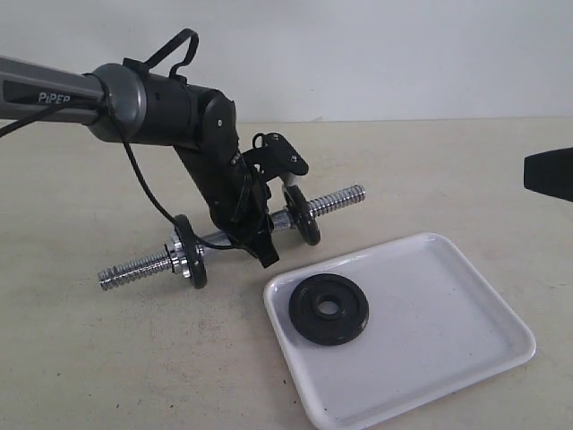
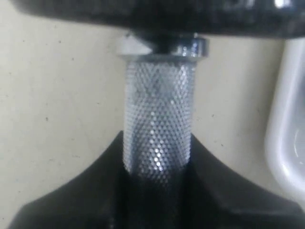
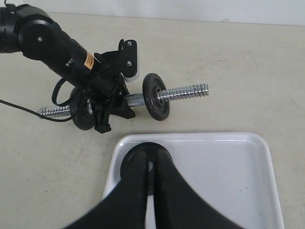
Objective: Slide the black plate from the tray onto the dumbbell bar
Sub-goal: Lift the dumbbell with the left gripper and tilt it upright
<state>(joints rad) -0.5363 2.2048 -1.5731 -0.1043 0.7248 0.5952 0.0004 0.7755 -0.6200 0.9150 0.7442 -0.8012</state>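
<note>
"PiPER" marks the arm [image 1: 45,90]. Left hand [image 1: 260,235] clamps the dumbbell bar [image 1: 333,202] beside the tray [image 1: 448,305] holding the matte black plate [image 1: 304,315]; right hand [image 3: 151,160] closed.

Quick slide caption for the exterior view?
Left gripper grips the dumbbell bar mid-shaft; black plate lies flat in the tray.

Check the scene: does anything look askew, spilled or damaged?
Nothing stands out. The black plate lies flat inside the tray, the dumbbell bar looks intact with both small discs on it, and nothing is spilled.
</note>
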